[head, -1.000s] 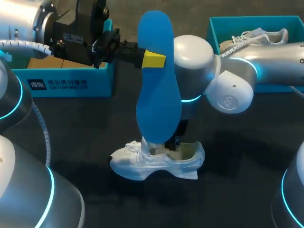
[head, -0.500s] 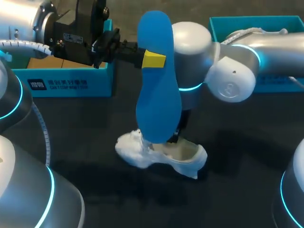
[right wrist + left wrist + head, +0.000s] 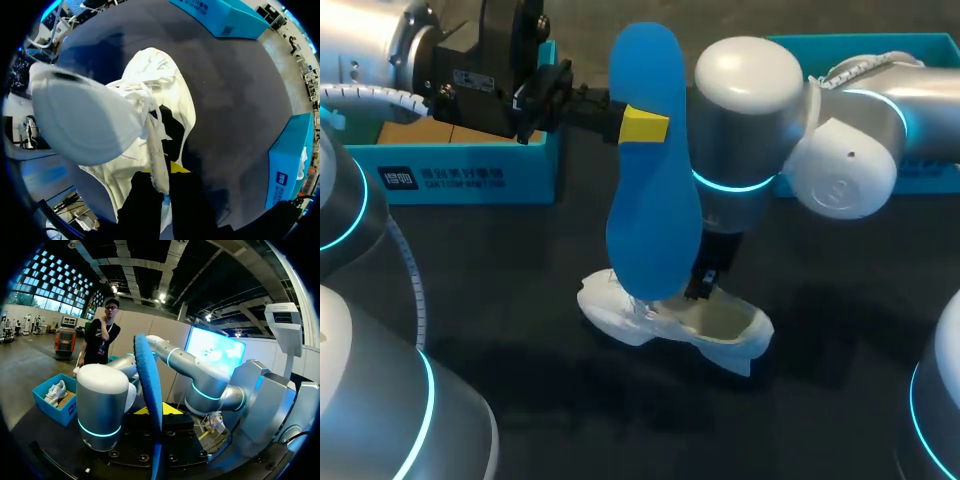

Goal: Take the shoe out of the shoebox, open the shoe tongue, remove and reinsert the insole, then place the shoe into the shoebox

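Note:
A blue insole stands upright above the table, and my left gripper is shut on its upper part from the left. In the left wrist view the insole shows edge-on between the fingers of that gripper. Below it a white shoe hangs a little above the black table with its opening upward. My right gripper holds the shoe up from behind the insole. In the right wrist view the right gripper is shut on the shoe's side rim, beside the pale opening of the shoe.
A blue shoebox stands at the back left behind my left gripper. A second blue box at the back right holds another white shoe and is partly hidden by my right arm. The black table top spreads around the shoe.
The shoe has been lifted, moved to the right and turned by my right gripper, and the right arm has swung right. The left gripper and insole have stayed still.

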Robot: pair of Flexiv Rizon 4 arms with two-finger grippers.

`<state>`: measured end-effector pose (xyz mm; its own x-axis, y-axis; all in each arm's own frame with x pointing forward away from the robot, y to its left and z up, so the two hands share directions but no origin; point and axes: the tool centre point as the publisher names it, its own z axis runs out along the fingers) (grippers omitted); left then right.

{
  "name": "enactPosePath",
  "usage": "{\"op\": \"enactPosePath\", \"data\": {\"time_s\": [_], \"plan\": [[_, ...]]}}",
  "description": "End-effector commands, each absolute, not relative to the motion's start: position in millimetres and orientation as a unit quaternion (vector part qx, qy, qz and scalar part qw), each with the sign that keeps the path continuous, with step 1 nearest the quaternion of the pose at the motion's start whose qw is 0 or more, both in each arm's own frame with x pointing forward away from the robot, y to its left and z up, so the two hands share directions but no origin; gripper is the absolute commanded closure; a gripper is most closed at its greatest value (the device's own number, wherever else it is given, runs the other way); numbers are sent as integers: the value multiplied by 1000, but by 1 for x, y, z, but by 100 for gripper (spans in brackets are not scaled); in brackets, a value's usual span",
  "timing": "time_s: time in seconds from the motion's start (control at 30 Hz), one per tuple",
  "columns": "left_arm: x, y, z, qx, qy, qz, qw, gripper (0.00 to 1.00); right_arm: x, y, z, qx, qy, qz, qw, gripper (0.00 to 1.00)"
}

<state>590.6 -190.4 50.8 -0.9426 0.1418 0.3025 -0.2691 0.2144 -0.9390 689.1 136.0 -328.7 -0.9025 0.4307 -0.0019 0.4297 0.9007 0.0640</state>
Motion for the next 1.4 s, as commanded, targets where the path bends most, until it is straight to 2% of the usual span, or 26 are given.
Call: {"op": "enactPosePath", "data": {"time_s": [0.03,0.27,0.47,0.73,1.4], "plan": [[591,-191,51,41,-762,625,165,100,689,138,-329,243,970,31,-5,100],[591,-191,51,41,-762,625,165,100,686,129,-328,348,932,81,-57,100],[591,-191,51,41,-762,625,165,100,679,117,-327,464,873,132,-76,100],[591,-191,51,41,-762,625,165,100,668,105,-328,563,802,189,-55,100],[591,-191,51,41,-762,625,165,100,697,119,-357,593,779,188,-70,100]]}}
